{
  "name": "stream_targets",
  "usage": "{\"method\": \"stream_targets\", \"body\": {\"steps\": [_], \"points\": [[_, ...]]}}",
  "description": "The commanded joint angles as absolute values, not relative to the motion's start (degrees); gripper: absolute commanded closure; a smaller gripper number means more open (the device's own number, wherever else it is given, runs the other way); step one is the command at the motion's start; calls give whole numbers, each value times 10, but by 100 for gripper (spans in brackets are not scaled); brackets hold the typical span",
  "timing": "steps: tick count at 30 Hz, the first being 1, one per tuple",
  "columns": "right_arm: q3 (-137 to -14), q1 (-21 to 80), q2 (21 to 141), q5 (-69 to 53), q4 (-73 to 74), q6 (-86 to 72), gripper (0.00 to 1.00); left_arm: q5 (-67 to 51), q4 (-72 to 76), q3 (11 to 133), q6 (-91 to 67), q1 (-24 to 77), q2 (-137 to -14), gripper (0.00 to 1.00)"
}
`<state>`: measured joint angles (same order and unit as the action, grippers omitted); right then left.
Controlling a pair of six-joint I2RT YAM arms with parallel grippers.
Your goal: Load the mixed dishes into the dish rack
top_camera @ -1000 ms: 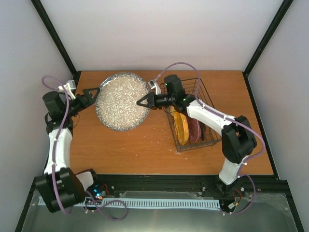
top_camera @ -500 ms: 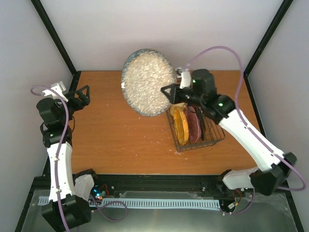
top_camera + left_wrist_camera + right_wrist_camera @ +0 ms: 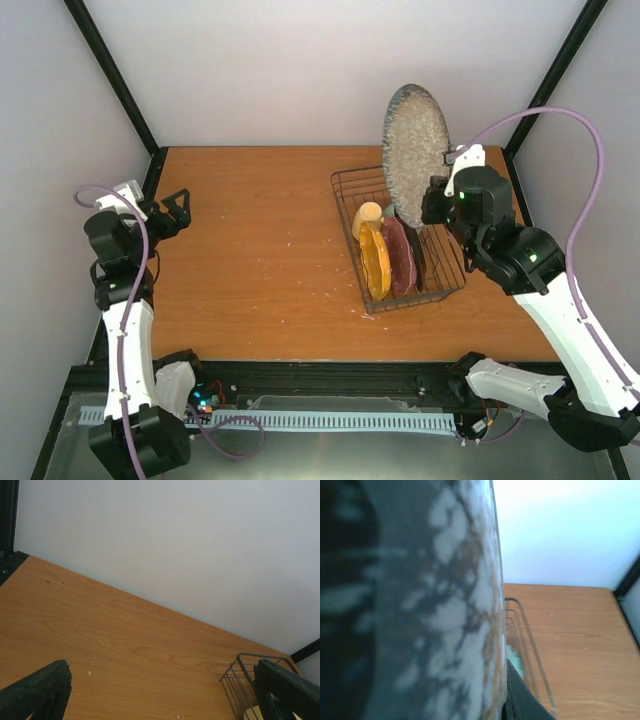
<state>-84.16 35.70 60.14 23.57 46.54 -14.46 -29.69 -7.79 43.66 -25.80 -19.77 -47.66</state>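
- The larger grey speckled plate [image 3: 415, 150] is standing on edge in the air over the far part of the dish rack [image 3: 345, 182]. Its face is crowded with pale flecks on grey, and its rim is showing darker.
- Whether its lower edge is touching the wire, you cannot tell from above.
- Your right tool [image 3: 430, 207] is clamping that plate at its lower right rim, with the jaws nearly together on the thin edge.
- In your right wrist view the plate [image 3: 420, 605] is filling the left of the frame. It is blurred, with white blotches on blue-grey and a brownish tinge along its edge, and the rack's wire [image 3: 520, 615] is showing just beyond.
- The rack is sitting on the right half of the surface [image 3: 250, 260]. It is made of thin dark wire with raised sides.
- Inside it, the orange-yellow plate [image 3: 372, 262] and the maroon-pink speckled plate [image 3: 402, 262] are standing on edge side by side. The yellow mug [image 3: 367, 214] is resting just behind the orange one.
- Your left tool [image 3: 175, 208] is hovering over the left edge of the surface, well apart from the rack, with its jaws spread wide and gripping nothing.
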Motion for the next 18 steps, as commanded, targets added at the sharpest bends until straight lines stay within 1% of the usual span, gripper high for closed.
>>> {"method": "stream_targets", "body": {"steps": [1, 5, 10, 18], "points": [[-863, 359, 546, 378, 365, -124, 97, -288, -88, 431, -237, -195, -463, 0], [-853, 359, 531, 427, 392, -117, 97, -288, -87, 423, -238, -195, -459, 0], [-850, 359, 539, 434, 472, -147, 97, -292, -86, 417, -238, -195, -457, 0], [-765, 353, 529, 433, 507, -173, 97, -289, -110, 423, -222, -195, -452, 0]]}}
